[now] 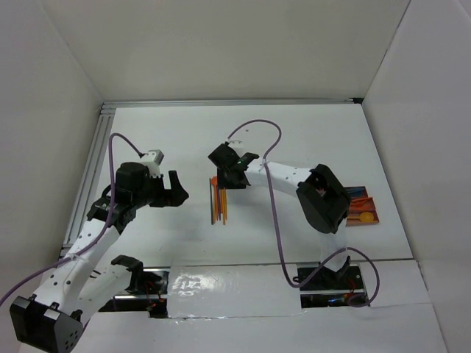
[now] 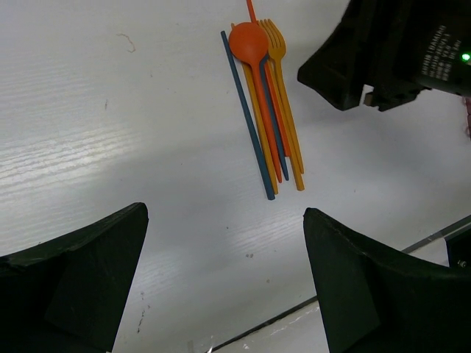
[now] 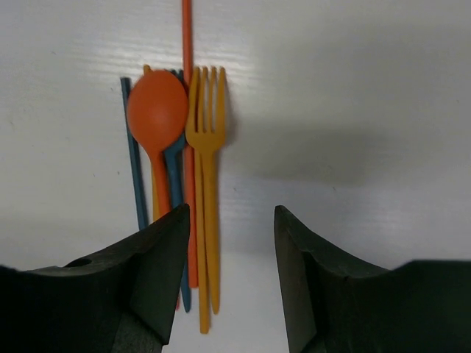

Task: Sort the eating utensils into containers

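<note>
Tray [image 1: 373, 200] sits at the R side of the table [image 1: 324, 140], well apart from the pile. A few utensils (blue, orange, one yellowish spoon) are seen in it, but which troughs can't be told.

L gripper [image 2: 224, 213] is held wide open w/ nothing btwn its fingers [image 2: 73, 279]. It hovers just L of the pile w/o touching it.

Pile [image 1: 218, 202] lies mid-table, btwn the two grippers. The thin pieces are packed side by side and touching, and the heads seem to point to the far side. Spoon [image 3: 157, 110] lies on top, w/ the fork [image 3: 206, 125] against one side of it. Blue stick [image 3: 133, 162] is at the opposite outer edge, and a 2nd blue piece is partly hidden under the spoon. Red-orange stick [image 3: 187, 44] reaches furthest past the heads.

R gripper [image 3: 232, 213] is placed at the far end of the pile, jaws apart and nothing clamped. In its wrist view the handle ends show in the gap, closer to one finger. Contact can't be told.

Handling (judged): pieces are prob. very light, thin, stiff w/ a little flex, and smooth, so they'd slide on the slick table. They lie flat, so there's little to get under. Since they're packed tight, two could be pinched at once. An outer piece (fork or blue stick) is best taken across the handle at approx. mid-length; the spoon could be taken at the neck.

Writing: small white print is seen on the R gripper's body in the L wrist view, too small to be read. A green LED [image 2: 465, 56] is lit beside it. No brand is seen on the utensils or tray.
</note>
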`<state>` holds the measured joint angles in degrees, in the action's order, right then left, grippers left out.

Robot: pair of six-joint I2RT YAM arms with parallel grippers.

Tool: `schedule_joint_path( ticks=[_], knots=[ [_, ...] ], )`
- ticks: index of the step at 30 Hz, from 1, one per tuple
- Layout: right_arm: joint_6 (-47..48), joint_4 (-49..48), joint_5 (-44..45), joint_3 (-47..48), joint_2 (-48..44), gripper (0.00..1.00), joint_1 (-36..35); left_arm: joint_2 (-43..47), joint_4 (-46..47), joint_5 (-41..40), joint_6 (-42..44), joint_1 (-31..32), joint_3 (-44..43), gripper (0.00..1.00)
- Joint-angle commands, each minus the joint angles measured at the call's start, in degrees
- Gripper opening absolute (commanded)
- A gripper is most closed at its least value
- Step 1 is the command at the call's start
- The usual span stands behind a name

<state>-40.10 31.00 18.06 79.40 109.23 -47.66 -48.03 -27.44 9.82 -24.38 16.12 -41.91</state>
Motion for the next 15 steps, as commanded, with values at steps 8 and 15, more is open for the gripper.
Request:
schedule_joint_path(
  ticks=[8, 15],
  knots=[
    [2.5, -1.8, 1.2, 7.7, 8.3, 0.51, -0.5, 1.7, 1.1, -0.7, 0.3, 0.2, -1.5, 1.00],
    [2.0, -2.4, 1.2, 6.5, 8.3, 0.43, 0.4, 1.8, 1.6, -0.1, 0.7, 0.1, -1.2, 1.00]
  ],
)
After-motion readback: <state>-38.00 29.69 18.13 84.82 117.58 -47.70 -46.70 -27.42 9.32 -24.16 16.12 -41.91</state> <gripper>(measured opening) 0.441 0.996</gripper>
